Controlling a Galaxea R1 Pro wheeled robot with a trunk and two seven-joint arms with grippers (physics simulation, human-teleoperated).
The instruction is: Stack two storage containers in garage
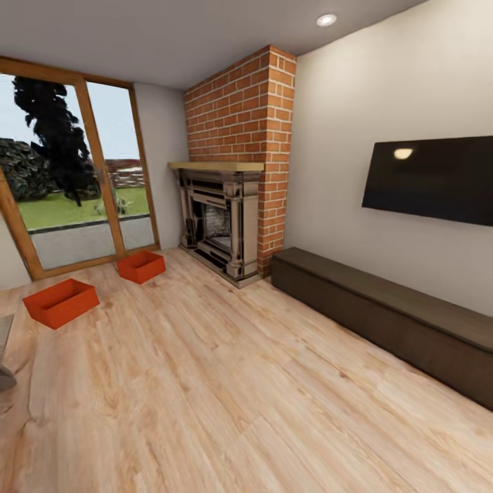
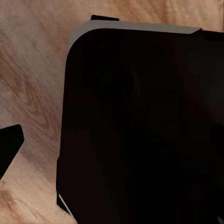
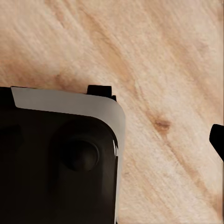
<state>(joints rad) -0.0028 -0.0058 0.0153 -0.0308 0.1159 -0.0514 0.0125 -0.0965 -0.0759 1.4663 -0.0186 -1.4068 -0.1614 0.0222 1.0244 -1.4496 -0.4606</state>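
Sitting apart on wood floor (image 1: pixel 260 383) nr glass doors (image 1: pixel 75 178): 2 storage containers (image 1: pixel 61 302) (image 1: pixel 142 266), fireplace (image 1: pixel 219 222) beside; gripper state unclear.

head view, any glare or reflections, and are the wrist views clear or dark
Head view: evenly lit and sharp, with a ceiling light mirrored as a bright spot on the dark wall screen; the two storage containers cast only faint shadows on the wood floor. Left wrist view: a large black robot part, near featureless. Right wrist view: soft, blurry wood grain.
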